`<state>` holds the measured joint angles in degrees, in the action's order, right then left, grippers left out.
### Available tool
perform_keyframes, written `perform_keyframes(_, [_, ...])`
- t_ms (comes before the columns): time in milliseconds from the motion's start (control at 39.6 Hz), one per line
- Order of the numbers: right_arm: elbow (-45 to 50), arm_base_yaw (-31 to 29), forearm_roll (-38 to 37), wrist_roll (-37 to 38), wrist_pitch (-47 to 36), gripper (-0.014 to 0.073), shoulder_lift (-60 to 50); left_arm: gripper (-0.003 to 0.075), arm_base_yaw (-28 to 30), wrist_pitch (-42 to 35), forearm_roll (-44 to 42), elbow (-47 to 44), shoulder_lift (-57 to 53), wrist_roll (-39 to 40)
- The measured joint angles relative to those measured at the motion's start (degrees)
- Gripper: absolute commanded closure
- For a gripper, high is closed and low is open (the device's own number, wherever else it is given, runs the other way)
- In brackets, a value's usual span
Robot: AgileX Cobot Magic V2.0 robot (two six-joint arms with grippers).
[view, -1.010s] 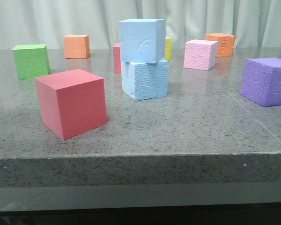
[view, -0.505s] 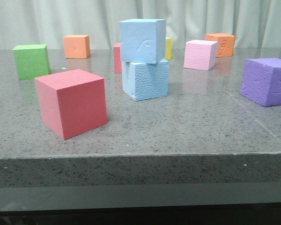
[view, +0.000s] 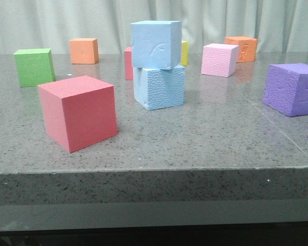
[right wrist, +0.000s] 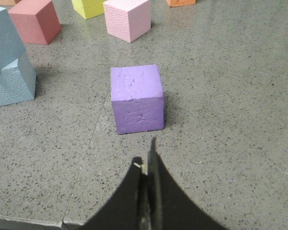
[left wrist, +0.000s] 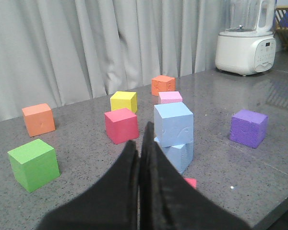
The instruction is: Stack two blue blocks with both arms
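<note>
You see the smooth blue block (view: 155,44) sitting on the pebbled blue block (view: 159,87) at upper centre of the front view, on the tabletop (view: 205,138). Your left end effector (left wrist: 140,158) is pressed closed, empty, short of the stack. Your right end effector (right wrist: 148,167) is closed, empty, near the purple cube (right wrist: 137,98).

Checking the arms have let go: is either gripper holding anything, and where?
Nothing. The left gripper and right gripper are shut and empty; the blue blocks stand stacked, untouched.

Soft, even, bright light; faint shadows; sharp, slightly grainy.
</note>
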<state>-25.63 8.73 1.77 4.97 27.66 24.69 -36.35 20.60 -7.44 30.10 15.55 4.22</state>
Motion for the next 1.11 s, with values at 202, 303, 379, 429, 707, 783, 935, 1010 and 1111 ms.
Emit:
perform_keyframes(202, [0.0, 0.0, 0.0, 0.0, 0.0, 0.066, 0.0, 0.0741, 0.0, 0.0, 0.0, 0.0, 0.0, 0.0])
perform_keyframes(303, [0.0, 0.0, 0.0, 0.0, 0.0, 0.066, 0.0, 0.0741, 0.0, -0.1, 0.0, 0.0, 0.0, 0.0])
perform_keyframes(379, [0.0, 0.0, 0.0, 0.0, 0.0, 0.066, 0.0, 0.0741, 0.0, -0.1, 0.0, 0.0, 0.0, 0.0])
perform_keyframes(429, [0.0, 0.0, 0.0, 0.0, 0.0, 0.066, 0.0, 0.0741, 0.0, -0.1, 0.0, -0.24, -0.1, 0.0])
perform_keyframes(707, [0.0, 0.0, 0.0, 0.0, 0.0, 0.066, 0.0, 0.0741, 4.1, -3.65, 1.61, -8.22, -8.21, 0.0])
perform_keyframes(783, [0.0, 0.0, 0.0, 0.0, 0.0, 0.066, 0.0, 0.0741, 7.35, -4.29, 2.96, -11.33, -11.77, 0.0])
perform_keyframes(935, [0.0, 0.0, 0.0, 0.0, 0.0, 0.066, 0.0, 0.0741, 15.76, -4.97, 5.52, -16.66, -15.88, 0.0])
perform_keyframes(1010, [0.0, 0.0, 0.0, 0.0, -0.1, 0.066, 0.0, 0.0741, 20.19, -5.2, 7.11, -18.94, -15.88, 0.0])
perform_keyframes(1111, [0.0, 0.0, 0.0, 0.0, -0.1, 0.066, -0.05, 0.0741, 25.86, -6.47, 9.72, -22.01, -15.88, 0.0])
